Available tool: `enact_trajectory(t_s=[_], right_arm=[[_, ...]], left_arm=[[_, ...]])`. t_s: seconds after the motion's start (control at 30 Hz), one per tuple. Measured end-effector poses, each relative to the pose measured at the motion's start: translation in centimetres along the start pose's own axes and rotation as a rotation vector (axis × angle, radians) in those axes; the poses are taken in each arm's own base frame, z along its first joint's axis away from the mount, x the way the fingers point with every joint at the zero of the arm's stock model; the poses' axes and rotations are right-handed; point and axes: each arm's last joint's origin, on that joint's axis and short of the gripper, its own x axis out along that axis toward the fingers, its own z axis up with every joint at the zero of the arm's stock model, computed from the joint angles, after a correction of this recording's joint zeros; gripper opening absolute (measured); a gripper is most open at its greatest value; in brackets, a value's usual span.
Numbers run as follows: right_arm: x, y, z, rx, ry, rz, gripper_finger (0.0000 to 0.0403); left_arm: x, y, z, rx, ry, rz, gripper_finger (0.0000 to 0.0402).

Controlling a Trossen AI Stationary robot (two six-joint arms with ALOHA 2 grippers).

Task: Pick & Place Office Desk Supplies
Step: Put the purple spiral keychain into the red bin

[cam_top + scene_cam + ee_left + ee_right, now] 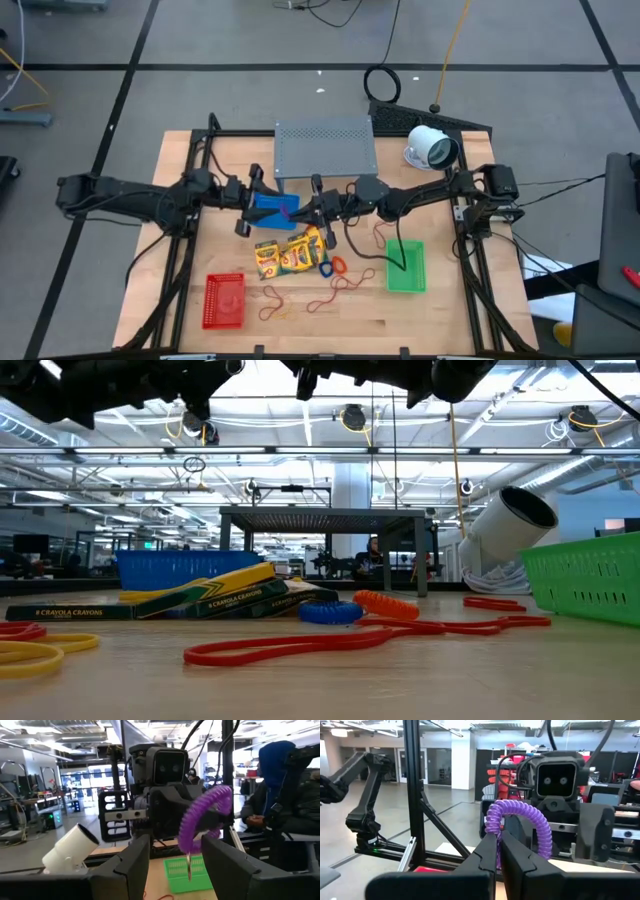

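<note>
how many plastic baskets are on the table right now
3: the red basket near the front left, the green basket at the front right, and the blue basket mid-table before the metal stand, partly hidden under the arms. No others visible.

left end effector (175, 862) parted, right end effector (498, 855) closed

Grey floor (200, 40) with dark seams, ceiling strip lights (300, 452), glass partitions (437, 767)
</note>
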Motion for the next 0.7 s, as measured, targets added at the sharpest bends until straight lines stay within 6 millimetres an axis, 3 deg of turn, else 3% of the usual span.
enact_trajectory(t_s=[0.47, 0.57, 0.7], right_arm=[[0.0, 0.0, 0.0, -0.012, 0.003, 0.001, 0.0000], [0.0, 0.0, -0.1, -0.011, 0.007, 0.001, 0.0000], [0.0, 0.0, -0.1, -0.013, 0.011, 0.000, 0.0000]], left_arm=[[2.1, 0.3, 0.6, -0.004, 0.003, -0.113, 0.0175], [2.1, 0.3, 0.6, 0.010, 0.002, -0.122, 0.0131], [2.1, 0.3, 0.6, 0.037, 0.000, -0.125, 0.0034]])
